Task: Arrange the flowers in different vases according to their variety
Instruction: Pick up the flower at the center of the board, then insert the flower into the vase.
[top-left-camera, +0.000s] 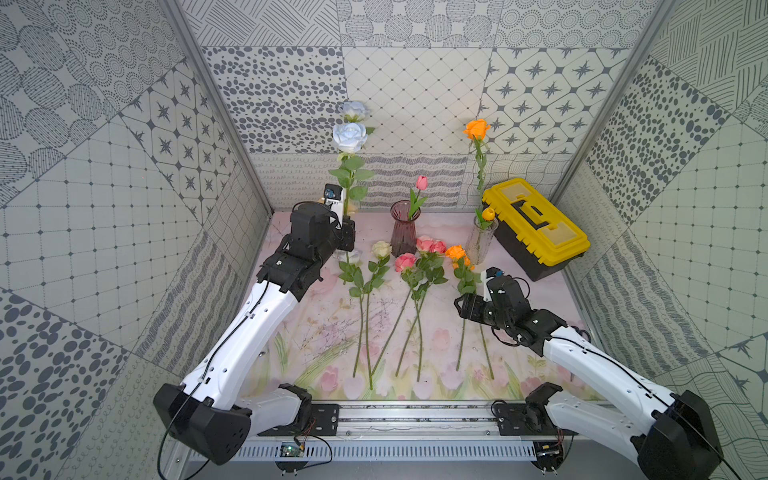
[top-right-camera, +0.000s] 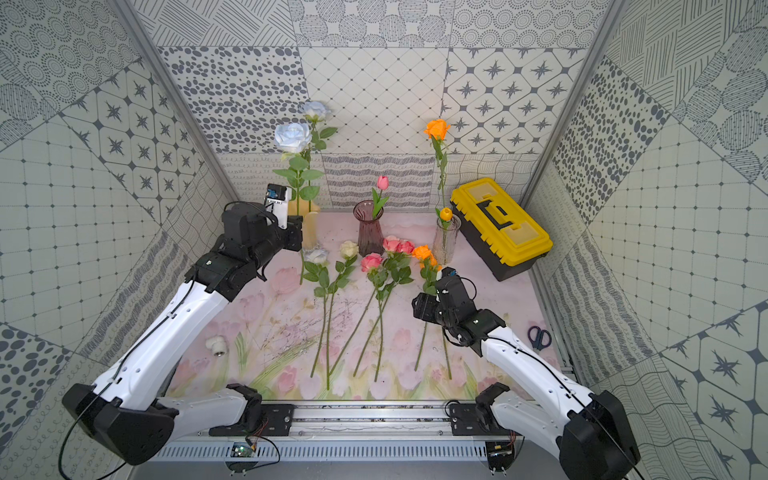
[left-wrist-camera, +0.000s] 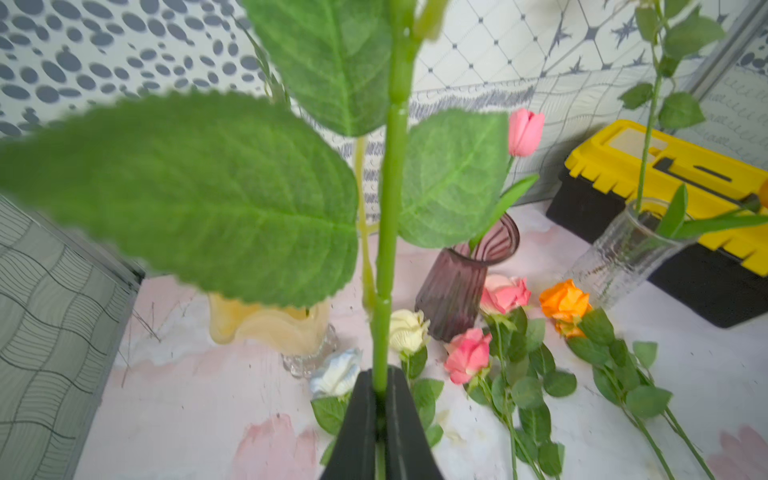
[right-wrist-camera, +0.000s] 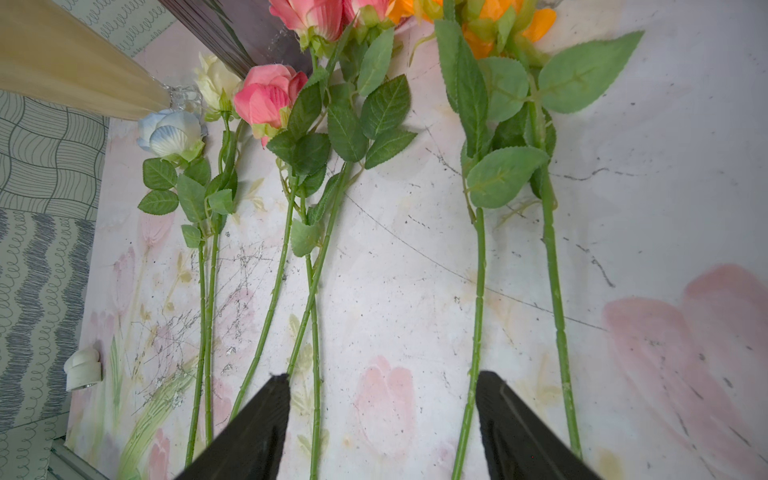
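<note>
Nearest you, the right gripper (right-wrist-camera: 382, 376) hung wide and empty over the surface (right-wrist-camera: 415, 249). In its wrist view one pink stem and one orange stem showed just inside its two fingers. How high it stood above them I cannot tell. Ahead of it the loose flowers lay heads away, grouped by colour: two orange roses (top-left-camera: 456, 252), three pink roses (top-left-camera: 405, 262), then a cream bud (top-left-camera: 381, 249) and a pale-blue bud (right-wrist-camera: 170, 133) farthest to its side. That layout probably kept each bare stem reachable from the near end.

Farther in, the left gripper (left-wrist-camera: 380, 386) was clamped tight on the lower stem of a pale-blue rose (top-left-camera: 350, 137), held upright. It stood near the cream-yellow vase (left-wrist-camera: 266, 328), with the stem's foot showing below the jaws. A low grip and vertical stem suit feeding it into the ruffled mouth, where a second pale-blue rose (top-left-camera: 353, 110) already stood.

Beyond that gripper, the purple ribbed vase (top-left-camera: 404, 228) held a pink tulip (top-left-camera: 422, 182). The clear glass vase (top-left-camera: 481, 245) held a tall orange rose (top-left-camera: 477, 129) and a yellow-orange bud (top-left-camera: 488, 214). So each vase had its colour fixed, I judge.

Past the clear vase sat the yellow-and-black toolbox (top-left-camera: 536, 224). No brand, label or writing could be read anywhere.
</note>
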